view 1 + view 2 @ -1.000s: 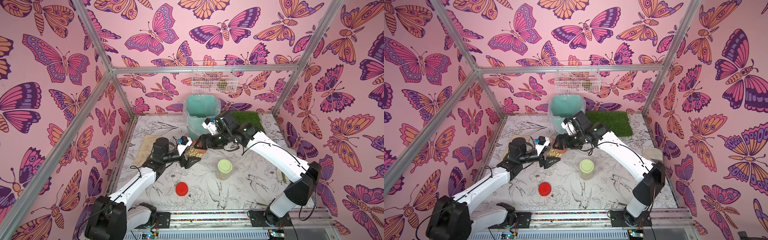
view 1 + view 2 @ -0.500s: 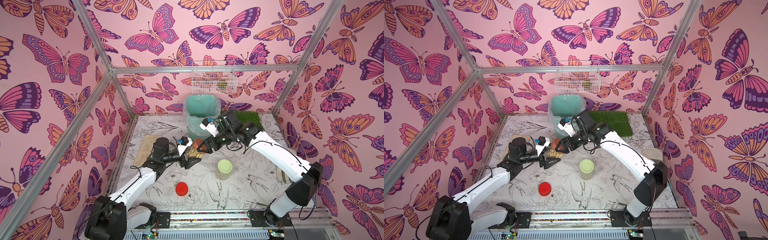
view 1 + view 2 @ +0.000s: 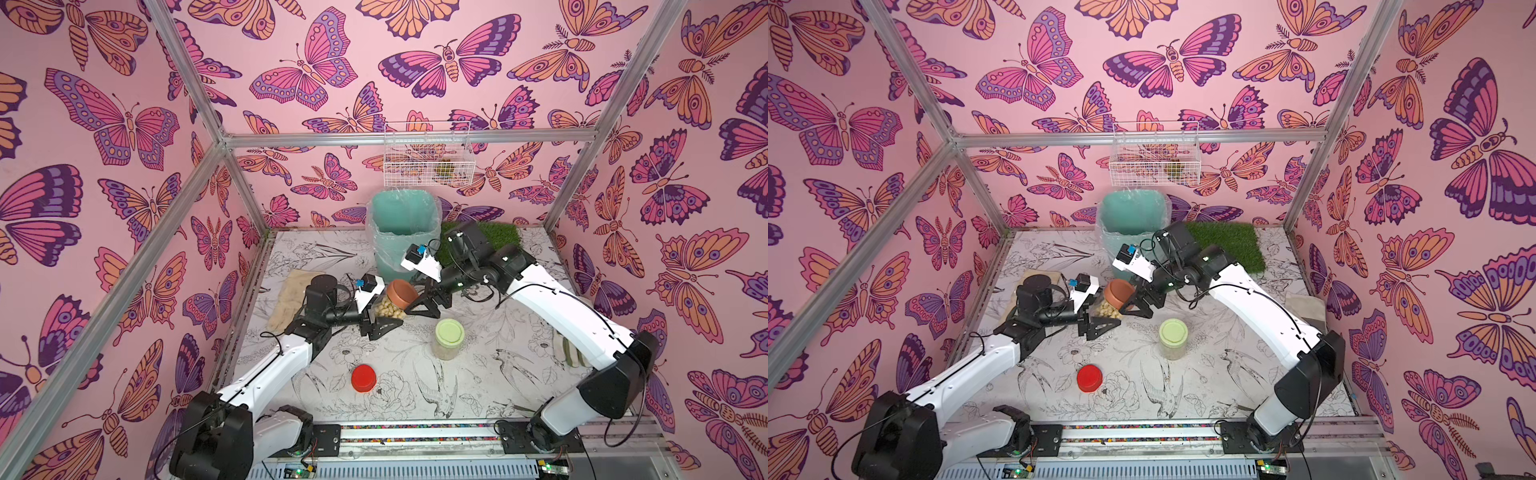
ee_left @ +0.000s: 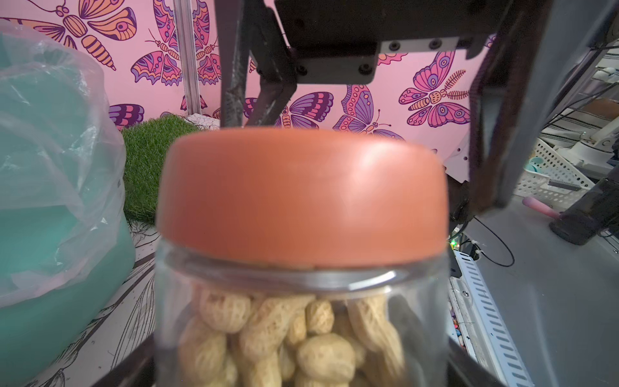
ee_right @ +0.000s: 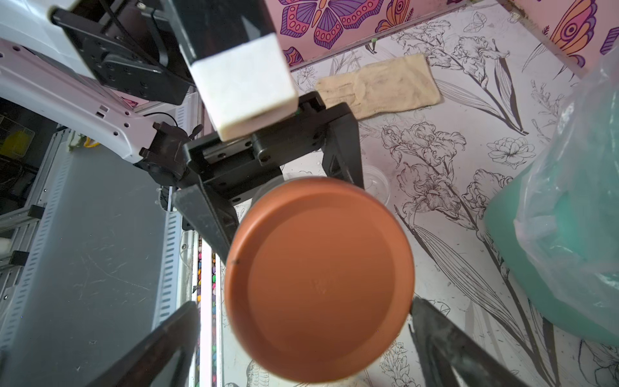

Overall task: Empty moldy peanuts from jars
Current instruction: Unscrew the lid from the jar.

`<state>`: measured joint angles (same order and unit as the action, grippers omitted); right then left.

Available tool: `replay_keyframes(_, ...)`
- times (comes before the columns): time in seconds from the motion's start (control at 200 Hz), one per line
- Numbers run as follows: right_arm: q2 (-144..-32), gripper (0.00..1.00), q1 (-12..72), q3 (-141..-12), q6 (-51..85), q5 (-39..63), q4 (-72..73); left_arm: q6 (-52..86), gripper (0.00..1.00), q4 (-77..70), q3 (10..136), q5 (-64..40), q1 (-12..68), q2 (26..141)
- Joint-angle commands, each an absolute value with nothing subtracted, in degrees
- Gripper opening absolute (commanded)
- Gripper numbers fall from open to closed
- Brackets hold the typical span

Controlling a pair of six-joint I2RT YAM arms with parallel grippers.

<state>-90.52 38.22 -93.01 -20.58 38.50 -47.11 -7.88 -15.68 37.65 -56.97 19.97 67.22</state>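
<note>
Brown-lidded clear jar (image 3: 391, 302), tilted; peanuts (image 4: 321, 355) apparently in-shell.

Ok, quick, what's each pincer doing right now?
Left pincer: closed on the jar.
Right pincer: open, straddling the jar's lid, not gripping it.

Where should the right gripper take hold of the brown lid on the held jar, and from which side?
Grip the brown lid on its curved side wall, jaws across its width. Come in along the axis of the jar, facing the flat top: it tilts its lid toward the right gripper, and the left gripper occupies the clear body.
</note>
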Motion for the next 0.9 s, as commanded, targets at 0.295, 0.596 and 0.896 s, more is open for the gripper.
replay_keyframes(0.295,-89.7,0.99,35.5,-100.8,21.1,32.0,-50.4,-9.2,0.00,-18.9,38.2,-54.1,19.7,64.8)
replay_keyframes(0.596,-90.5,0.99,39.9,-95.5,37.9,23.4,-48.1,-10.7,0.00,-18.9,37.5,-52.1,19.7,64.2)
replay_keyframes(0.896,-90.8,0.99,41.7,-96.3,40.0,25.3,-43.9,-10.8,0.00,-18.9,37.1,-51.9,19.7,64.2)
